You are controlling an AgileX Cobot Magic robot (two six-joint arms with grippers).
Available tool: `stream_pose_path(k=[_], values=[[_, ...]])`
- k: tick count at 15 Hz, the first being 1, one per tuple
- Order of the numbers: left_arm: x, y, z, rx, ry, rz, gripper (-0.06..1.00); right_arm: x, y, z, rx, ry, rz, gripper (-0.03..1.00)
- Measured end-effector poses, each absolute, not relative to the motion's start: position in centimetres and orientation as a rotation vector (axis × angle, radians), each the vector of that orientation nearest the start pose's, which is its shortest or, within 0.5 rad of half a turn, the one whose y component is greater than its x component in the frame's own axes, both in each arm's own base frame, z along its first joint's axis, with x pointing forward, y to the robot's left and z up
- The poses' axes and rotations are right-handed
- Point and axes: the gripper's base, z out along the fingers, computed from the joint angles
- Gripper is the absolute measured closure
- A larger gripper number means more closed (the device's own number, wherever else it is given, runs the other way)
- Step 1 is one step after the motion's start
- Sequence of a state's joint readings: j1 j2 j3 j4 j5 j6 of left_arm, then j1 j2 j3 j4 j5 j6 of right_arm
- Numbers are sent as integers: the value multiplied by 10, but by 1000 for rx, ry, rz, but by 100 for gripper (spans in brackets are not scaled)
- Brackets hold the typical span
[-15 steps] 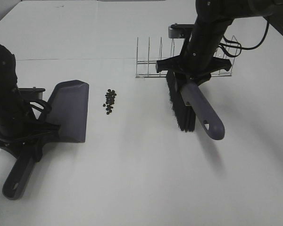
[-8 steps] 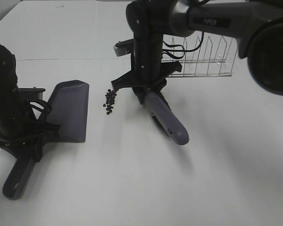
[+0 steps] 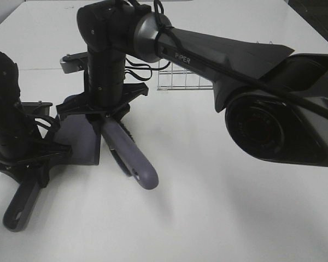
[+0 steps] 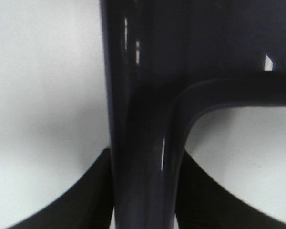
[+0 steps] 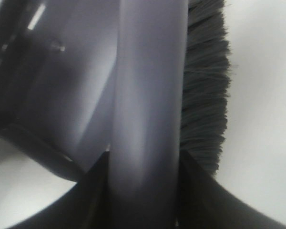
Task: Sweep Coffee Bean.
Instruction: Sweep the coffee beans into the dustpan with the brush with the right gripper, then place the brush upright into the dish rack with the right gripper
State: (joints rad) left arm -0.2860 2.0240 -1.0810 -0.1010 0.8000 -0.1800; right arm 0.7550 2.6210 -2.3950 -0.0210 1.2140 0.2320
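The grey dustpan (image 3: 79, 136) lies flat on the white table at the left. My left gripper (image 3: 28, 159) is shut on its handle (image 4: 138, 119). My right gripper (image 3: 105, 112) has reached across to the left and is shut on the grey brush handle (image 3: 132, 159). The black bristles (image 3: 119, 159) are down at the dustpan's open right edge. In the right wrist view the brush handle (image 5: 148, 109) runs between the jaws, with the bristles (image 5: 205, 95) beside it and the dustpan (image 5: 62, 86) on the other side. The coffee beans are hidden from every view.
A wire rack (image 3: 186, 82) stands behind the right arm, at the table's middle back. The long right arm (image 3: 224, 49) spans the table from the right edge. The dustpan handle end (image 3: 16, 213) points toward the front left.
My right arm has swept the brush left from beside the wire rack, across the bean pile, to the dustpan's mouth. The beans no longer show. The left arm and dustpan have stayed still.
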Motion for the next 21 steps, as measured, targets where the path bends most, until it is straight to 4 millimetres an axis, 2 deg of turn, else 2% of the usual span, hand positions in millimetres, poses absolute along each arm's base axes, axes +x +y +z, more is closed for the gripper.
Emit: stream_pose_path(k=[4, 7, 10, 13, 16, 19, 21], values=[[316, -100, 95, 53, 3239, -78, 62, 387, 380, 146, -745, 2821, 291, 69], [316, -100, 95, 53, 3239, -78, 62, 389, 384, 162, -742, 2763, 322, 69], [316, -100, 95, 53, 3239, -78, 62, 395, 374, 190, -753, 2661, 186, 69], [316, -100, 95, 53, 3239, -78, 62, 400, 358, 236, -743, 2511, 15, 69], [316, -100, 95, 53, 3239, -78, 62, 410, 330, 279, -669, 2409, -84, 69], [316, -100, 95, 53, 3239, -78, 62, 435, 276, 312, -532, 2387, -112, 69], [316, -100, 95, 53, 3239, -78, 62, 454, 231, 329, -414, 2385, -136, 69]])
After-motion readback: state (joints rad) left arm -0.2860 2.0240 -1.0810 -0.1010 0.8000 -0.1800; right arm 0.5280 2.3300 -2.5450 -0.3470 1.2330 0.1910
